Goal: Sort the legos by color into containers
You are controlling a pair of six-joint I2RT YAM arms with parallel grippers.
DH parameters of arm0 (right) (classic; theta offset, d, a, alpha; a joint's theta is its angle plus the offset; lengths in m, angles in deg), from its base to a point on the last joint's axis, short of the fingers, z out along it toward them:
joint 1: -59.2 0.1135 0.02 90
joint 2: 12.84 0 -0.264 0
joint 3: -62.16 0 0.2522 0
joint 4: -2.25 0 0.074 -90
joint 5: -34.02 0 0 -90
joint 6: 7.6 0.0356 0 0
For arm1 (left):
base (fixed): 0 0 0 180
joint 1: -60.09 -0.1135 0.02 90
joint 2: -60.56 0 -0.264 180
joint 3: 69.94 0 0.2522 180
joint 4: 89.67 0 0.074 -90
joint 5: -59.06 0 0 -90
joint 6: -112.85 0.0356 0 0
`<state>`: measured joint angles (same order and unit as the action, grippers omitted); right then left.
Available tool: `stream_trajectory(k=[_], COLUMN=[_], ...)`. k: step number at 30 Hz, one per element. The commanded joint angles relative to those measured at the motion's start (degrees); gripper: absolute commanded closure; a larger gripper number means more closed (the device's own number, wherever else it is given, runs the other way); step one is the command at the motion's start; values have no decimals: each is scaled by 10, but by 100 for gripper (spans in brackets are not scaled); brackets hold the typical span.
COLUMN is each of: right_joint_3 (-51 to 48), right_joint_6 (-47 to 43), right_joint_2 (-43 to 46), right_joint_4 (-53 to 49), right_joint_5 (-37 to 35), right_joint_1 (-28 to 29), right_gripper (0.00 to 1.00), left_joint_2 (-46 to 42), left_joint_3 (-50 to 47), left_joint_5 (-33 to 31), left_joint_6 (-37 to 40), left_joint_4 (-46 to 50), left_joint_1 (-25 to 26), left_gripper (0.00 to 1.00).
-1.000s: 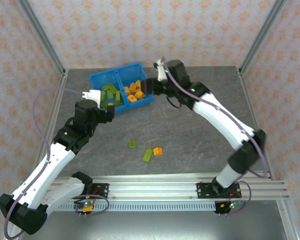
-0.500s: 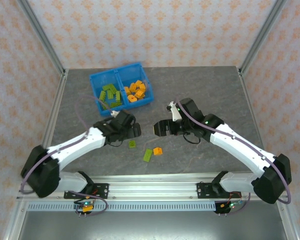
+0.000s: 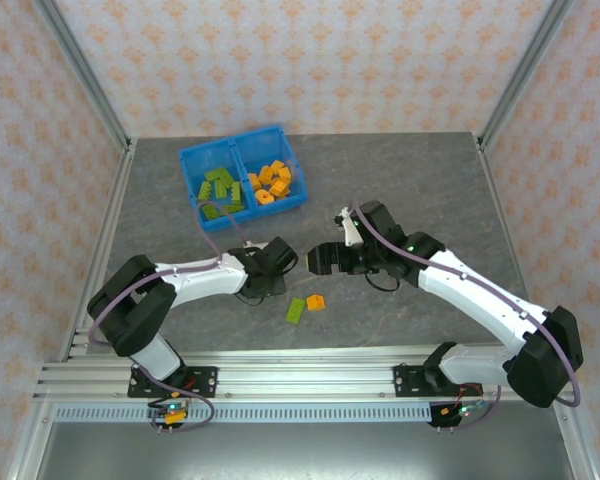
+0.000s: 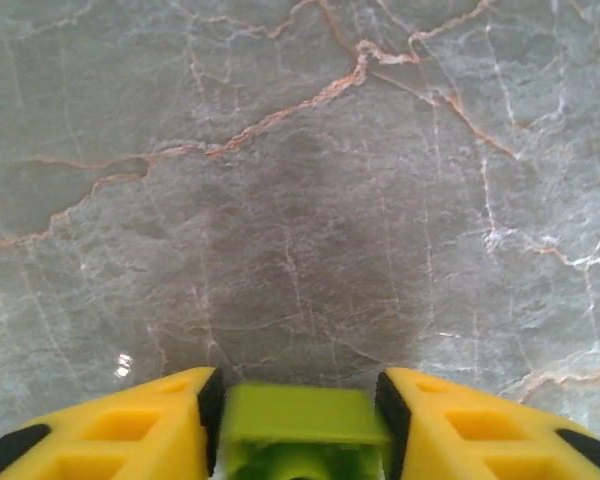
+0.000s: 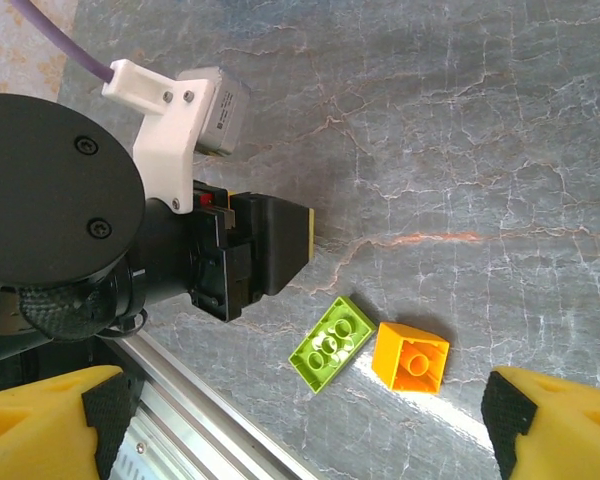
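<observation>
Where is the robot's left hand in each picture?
Top external: the left hand is mid-table, just left of the right hand.
Left wrist: its yellow fingers sit at the bottom edge, pinching a green lego.
Right wrist: the left hand juts in from the left, higher in the picture than a loose green lego and an orange lego.
Shared landmark: the grey marble table.

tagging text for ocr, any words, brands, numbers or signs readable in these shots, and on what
No readable text anywhere. The bright blue plastic bin shows no label; the olive-green studded plastic brick and orange studded plastic brick show studs whose lettering, if any, is too small to read.
</observation>
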<state>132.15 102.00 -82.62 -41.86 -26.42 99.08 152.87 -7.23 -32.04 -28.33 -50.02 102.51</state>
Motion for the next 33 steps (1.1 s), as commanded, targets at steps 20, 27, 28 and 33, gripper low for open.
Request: stream_trajectory(k=[20,27,28,33], right_joint_3=[-16,-32,-33,-43], right_joint_6=[7,19,21,24], right_joint_2=[59,69,70,81], right_joint_4=[38,39,39,21], right_joint_5=[10,-7,-8,-34], right_joint_1=[15,21,21,24], right_gripper=[8,8,8,8], left_joint_2=[-109,-10,9,104], left_joint_3=[170,279,292,360], left_joint_5=[-252,-253,-247,-186], left_joint_6=[177,239,240,241], left_joint_4=[75,38,32,25], left_joint_1=[-130,-236,-250,-313], left_gripper=[71,71,71,71])
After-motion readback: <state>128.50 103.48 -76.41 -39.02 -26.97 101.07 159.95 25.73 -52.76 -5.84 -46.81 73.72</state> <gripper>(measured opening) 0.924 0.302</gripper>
